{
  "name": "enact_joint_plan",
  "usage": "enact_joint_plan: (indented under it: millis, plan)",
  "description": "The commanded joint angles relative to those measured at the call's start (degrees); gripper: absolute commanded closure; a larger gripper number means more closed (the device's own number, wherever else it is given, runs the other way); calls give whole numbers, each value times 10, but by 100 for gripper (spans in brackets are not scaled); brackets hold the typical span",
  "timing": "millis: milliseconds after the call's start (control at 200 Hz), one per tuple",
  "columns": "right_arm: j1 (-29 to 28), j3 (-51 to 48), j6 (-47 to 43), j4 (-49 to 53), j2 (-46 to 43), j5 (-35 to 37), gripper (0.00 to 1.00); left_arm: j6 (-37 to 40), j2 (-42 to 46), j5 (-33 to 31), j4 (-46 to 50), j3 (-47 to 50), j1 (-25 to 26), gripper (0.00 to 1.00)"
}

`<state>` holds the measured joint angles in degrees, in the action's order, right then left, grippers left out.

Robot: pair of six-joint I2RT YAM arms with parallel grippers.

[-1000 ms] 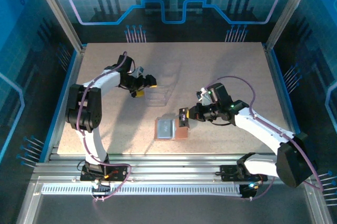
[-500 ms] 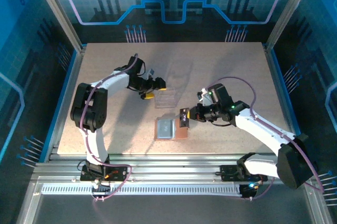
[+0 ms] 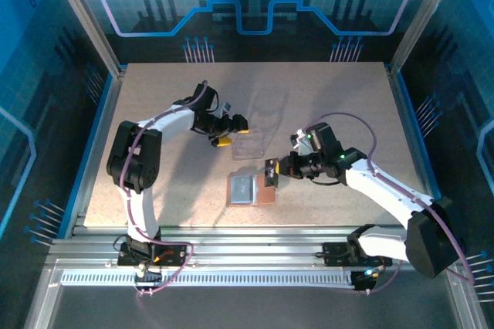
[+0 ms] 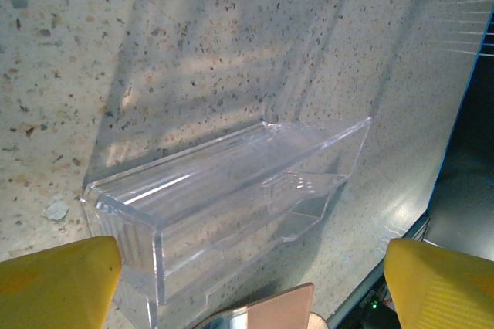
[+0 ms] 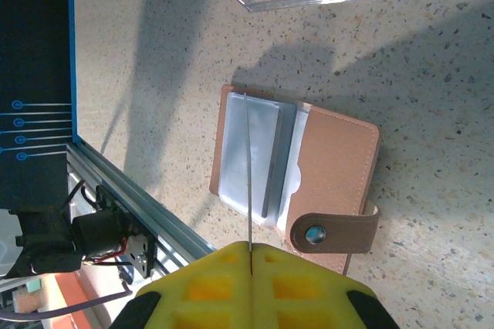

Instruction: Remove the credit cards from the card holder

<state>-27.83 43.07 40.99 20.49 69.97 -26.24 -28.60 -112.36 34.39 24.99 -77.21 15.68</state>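
Open card holder (image 3: 252, 189) lying flat near the middle of the table's (image 3: 332, 89) near edge, pale inner pockets facing up and snap tab (image 5: 332, 234) unfastened. The right gripper (image 5: 251, 250) has its jaws pressed together on a thin credit card (image 5: 248, 174), held edge-on over the holder's pocket face; whether the card's far edge touches the holder cannot be told. The left gripper (image 4: 247, 283) holds nothing, its yellow fingertips (image 4: 58, 283) spread wide apart and facing the clear tray (image 4: 231, 182), which stands just beyond the holder toward the table's centre.
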Motion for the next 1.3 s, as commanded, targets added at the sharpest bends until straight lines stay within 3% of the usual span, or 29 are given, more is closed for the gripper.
enact_joint_plan:
  millis: [0,540,785,1060,1296]
  plan:
    - [12,10,-18,23,-5,5,100,-7,-12,16,0,-21,5,11]
    - [25,39,-95,39,4,4,100,6,-9,-2,27,-56,2,11]
    - [26,127,-261,122,54,17,100,8,70,-54,44,-2,-29,11]
    - [19,260,-494,221,153,55,100,-18,163,-27,3,97,-43,11]
    - [20,350,-612,250,218,69,100,-48,116,18,-47,84,-40,12]
